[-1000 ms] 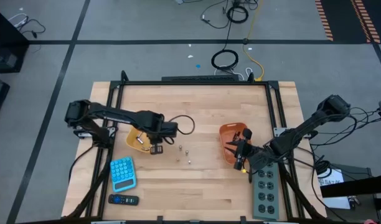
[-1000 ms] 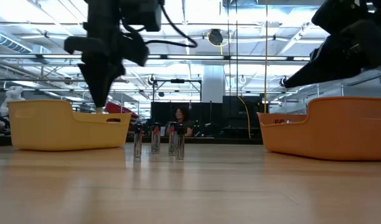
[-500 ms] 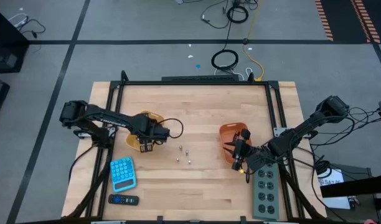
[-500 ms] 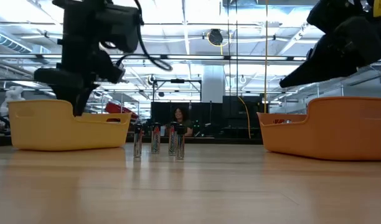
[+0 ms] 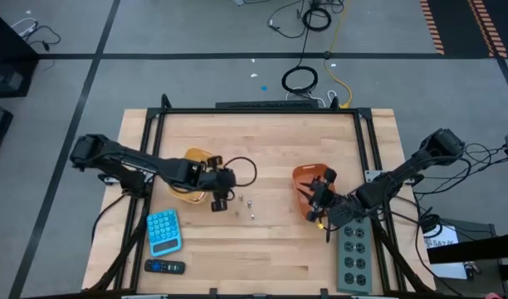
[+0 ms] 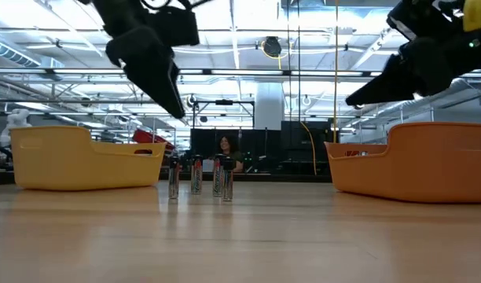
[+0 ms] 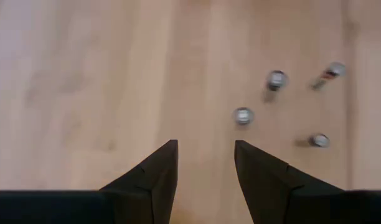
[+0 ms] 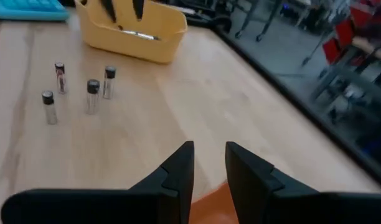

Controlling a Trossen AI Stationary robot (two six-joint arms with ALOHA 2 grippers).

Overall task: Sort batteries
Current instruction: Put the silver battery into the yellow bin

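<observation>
Several small silvery batteries (image 5: 250,202) stand upright on their ends on the wooden table between a yellow tray (image 5: 190,169) and an orange tray (image 5: 307,184). They also show in the low view (image 6: 196,177), the left wrist view (image 7: 243,116) and the right wrist view (image 8: 93,94). My left gripper (image 7: 206,155) is open and empty above the table, just left of the batteries (image 5: 221,202). My right gripper (image 8: 209,157) is open and empty over the orange tray's left part.
A blue calculator (image 5: 163,231) and a black remote (image 5: 164,267) lie at the near left. A grey power strip (image 5: 354,253) lies at the near right. A black cable loops by the left arm (image 5: 247,169). Bare wood lies along the table's near and far sides.
My left gripper first went left over the yellow tray and dipped toward it. It then rose, tilted and swung back right toward the standing batteries. The batteries have stayed in place.
</observation>
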